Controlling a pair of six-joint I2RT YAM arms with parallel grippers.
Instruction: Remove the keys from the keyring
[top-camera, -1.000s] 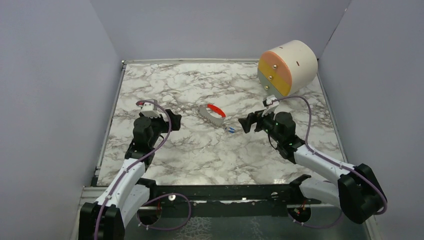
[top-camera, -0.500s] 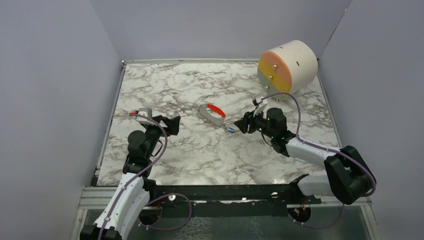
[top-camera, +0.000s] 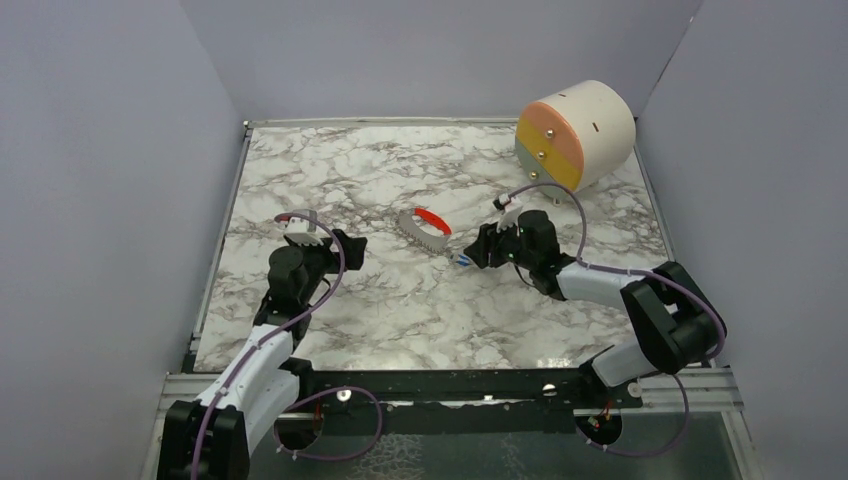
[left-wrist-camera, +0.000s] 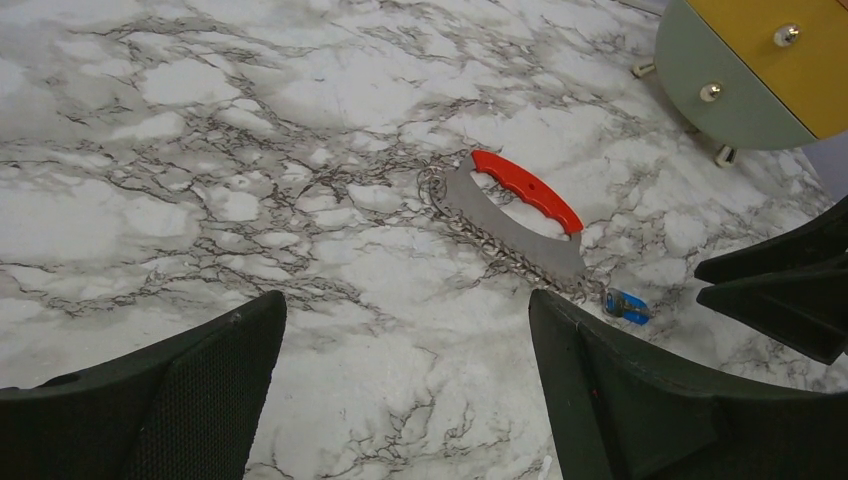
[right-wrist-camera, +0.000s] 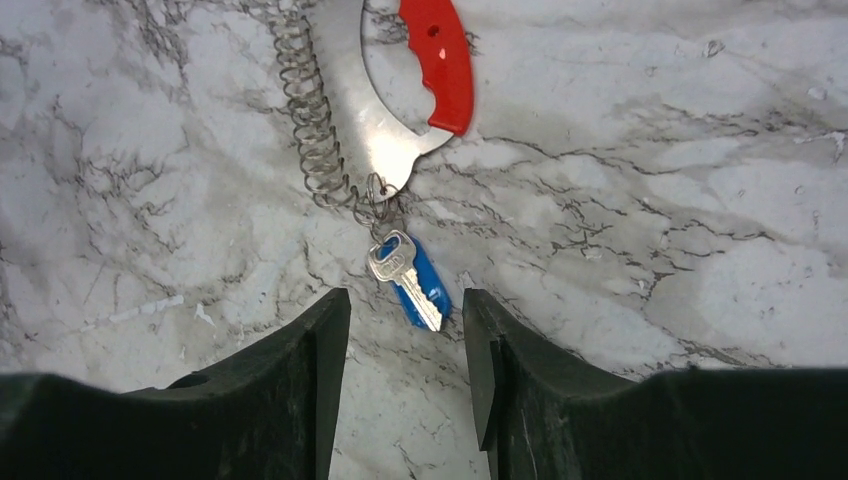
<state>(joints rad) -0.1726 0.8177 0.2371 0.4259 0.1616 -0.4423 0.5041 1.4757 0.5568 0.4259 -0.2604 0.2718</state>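
The keyring (top-camera: 425, 228) lies mid-table: a grey curved plate with a wire coil along its edge and a red grip (right-wrist-camera: 440, 60). The keys (right-wrist-camera: 410, 280), one silvery and one blue, lie flat at its near end, linked by a small ring. My right gripper (right-wrist-camera: 405, 305) is open with a narrow gap. Its fingertips stand on either side of the keys' tips and touch nothing. In the top view it (top-camera: 478, 247) sits just right of the keys (top-camera: 462, 260). My left gripper (top-camera: 350, 245) stands wide open left of the keyring (left-wrist-camera: 510, 215), with only bare marble between its fingers.
A big cream cylinder (top-camera: 578, 135) with an orange, yellow and green face and small knobs lies at the back right corner. Grey walls close in the marble table (top-camera: 330, 170) on three sides. The right gripper's fingers (left-wrist-camera: 780, 285) reach into the left wrist view.
The right arm has reached left until its fingertips flank the keys, and its jaws have narrowed from wide open. The left arm has pulled back and come forward again, still open.
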